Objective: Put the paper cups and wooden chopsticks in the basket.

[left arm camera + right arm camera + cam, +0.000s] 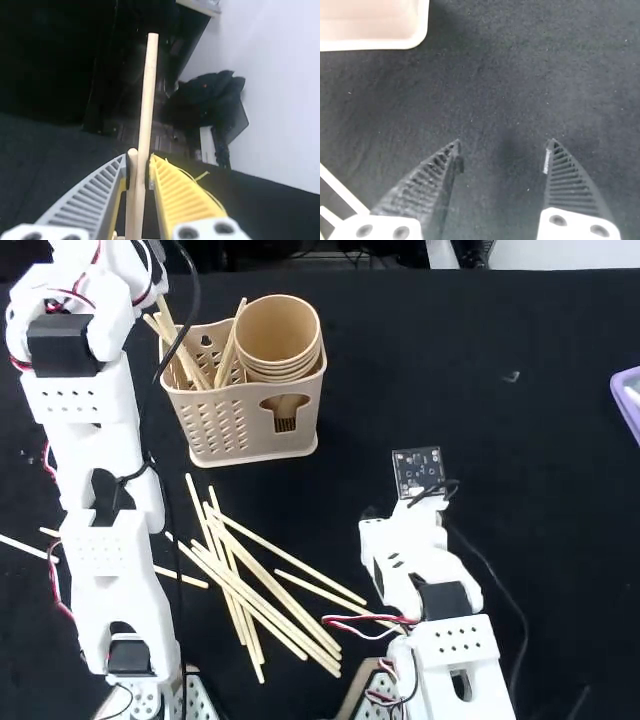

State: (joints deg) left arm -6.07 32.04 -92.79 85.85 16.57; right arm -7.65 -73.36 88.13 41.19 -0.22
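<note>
Left arm here: I'm clamping two pale wooden chopsticks (148,100) tight in my left gripper (141,156), tilting them over the beige perforated plastic basket (245,415) at the end away from the stacked brown paper cups (281,335). I'm guessing that lets them drop in beside the sticks leaning there. The loose pile of wooden chopsticks (262,590) is lying just in front of the basket. My right gripper (503,145) is hanging wide open and empty beside the basket, over bare black tablecloth (500,420), so there's plenty of room.

Surfaces: chopsticks (265,600) pale bare wood, matt; cups (280,332) brown paper, matt; basket (230,425) beige plastic, smooth (slight sheen); table cover (520,75) black cloth, finely rough, probably felt; right gripper (502,152) fingers (427,185) ribbed plastic.
</note>
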